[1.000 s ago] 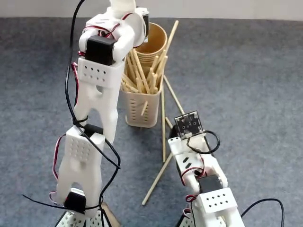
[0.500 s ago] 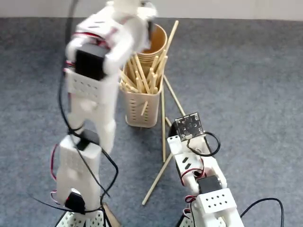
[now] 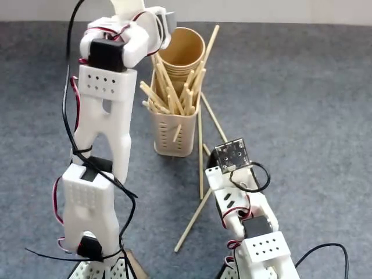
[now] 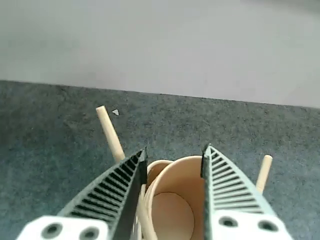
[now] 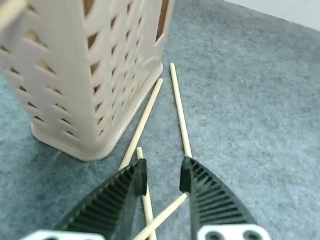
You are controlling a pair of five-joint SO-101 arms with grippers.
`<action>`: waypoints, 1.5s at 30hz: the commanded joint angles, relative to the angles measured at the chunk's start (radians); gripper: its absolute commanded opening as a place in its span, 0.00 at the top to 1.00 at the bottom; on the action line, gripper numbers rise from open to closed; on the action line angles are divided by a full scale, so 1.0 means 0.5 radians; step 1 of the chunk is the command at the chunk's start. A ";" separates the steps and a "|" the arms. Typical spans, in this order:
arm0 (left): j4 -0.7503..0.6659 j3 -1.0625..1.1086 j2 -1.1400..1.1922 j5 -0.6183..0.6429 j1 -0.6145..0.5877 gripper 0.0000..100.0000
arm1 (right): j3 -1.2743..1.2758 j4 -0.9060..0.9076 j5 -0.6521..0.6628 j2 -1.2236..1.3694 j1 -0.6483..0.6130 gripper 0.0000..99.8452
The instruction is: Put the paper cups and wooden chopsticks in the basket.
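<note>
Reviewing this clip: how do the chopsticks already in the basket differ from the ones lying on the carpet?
The stowed chopsticks stand tilted in the basket, bunched beside the paper cups. The loose chopsticks lie flat on the carpet, some crossing. The open left gripper hangs above the cups, and the open right gripper sits low over the loose chopsticks. Both sets are plain pale wood.

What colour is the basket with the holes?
The basket is pale beige; the right wrist view shows it best.
</note>
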 commanded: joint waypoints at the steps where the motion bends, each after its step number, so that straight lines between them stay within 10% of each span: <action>1: -0.077 0.020 -0.087 0.037 0.023 0.83 | 0.038 -0.035 0.080 -0.044 -0.011 0.88; 33: 0.233 -0.361 0.183 -0.037 -0.158 0.81 | 0.041 -0.035 0.089 -0.048 -0.011 0.88; 38: 0.120 -0.361 0.183 -0.160 -0.161 0.99 | 0.041 -0.035 0.089 -0.048 -0.011 0.88; 45: 0.126 -0.496 0.167 -0.439 -0.005 0.99 | 0.041 -0.035 0.092 -0.048 -0.011 0.88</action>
